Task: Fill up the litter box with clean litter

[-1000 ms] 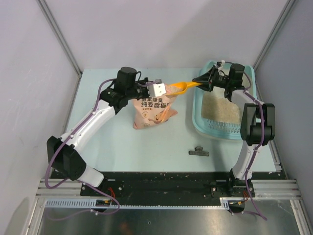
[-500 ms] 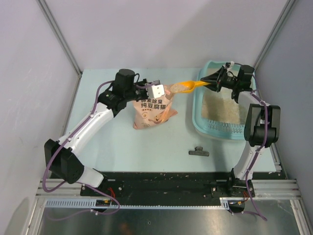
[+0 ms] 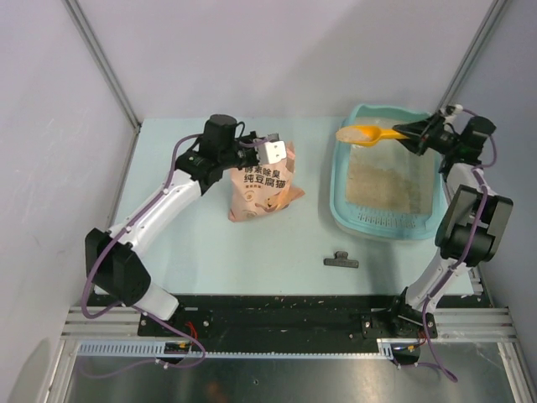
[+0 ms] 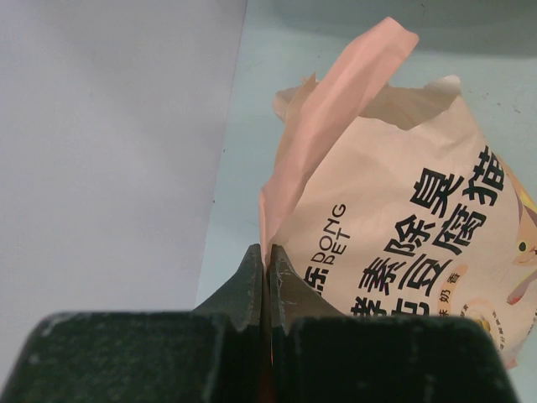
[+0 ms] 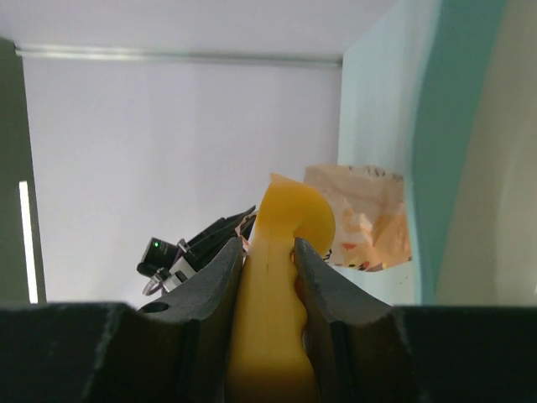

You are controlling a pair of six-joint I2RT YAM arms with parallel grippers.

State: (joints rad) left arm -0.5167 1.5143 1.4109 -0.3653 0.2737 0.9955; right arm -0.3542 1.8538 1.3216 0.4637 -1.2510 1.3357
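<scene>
Gripping the stiff scoop by its handle, my right tool hovers over the litter box. The litter seems loose, spillable. My left tool pinches the floppy bag edge.

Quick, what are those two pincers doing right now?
Left pincer: closed, pinching the top edge of the pink-orange bag.
Right pincer: closed on the handle of the orange scoop.

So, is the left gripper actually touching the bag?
Touching. The left wrist view shows the left gripper closed on the bag at its folded top edge, no gap.
</scene>
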